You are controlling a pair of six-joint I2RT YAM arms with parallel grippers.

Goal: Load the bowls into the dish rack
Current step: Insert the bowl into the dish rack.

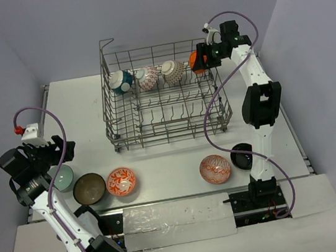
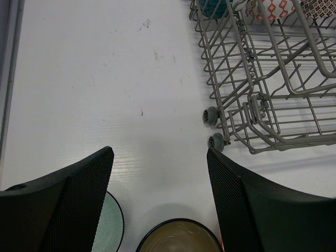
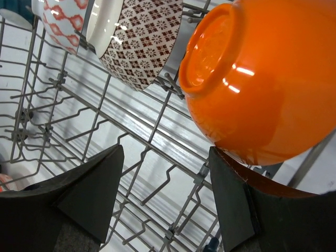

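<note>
Top external: white table [image 1: 78,113], pale walls [image 1: 158,8].

- Top: whole table [image 1: 173,163] seen from high, near-edge side
- Left wrist: pointed down, dish rack [image 2: 254,107] corner shared with top
- Right wrist: held close inside dish rack, at orange bowl [image 3: 262,79]

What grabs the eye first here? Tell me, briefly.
The orange bowl stands out, tipped on its side at the right end of the rack, in its far row, right by the open right hand. Left of it stand three more bowls. The five others sit on the table, near the arms.
</note>
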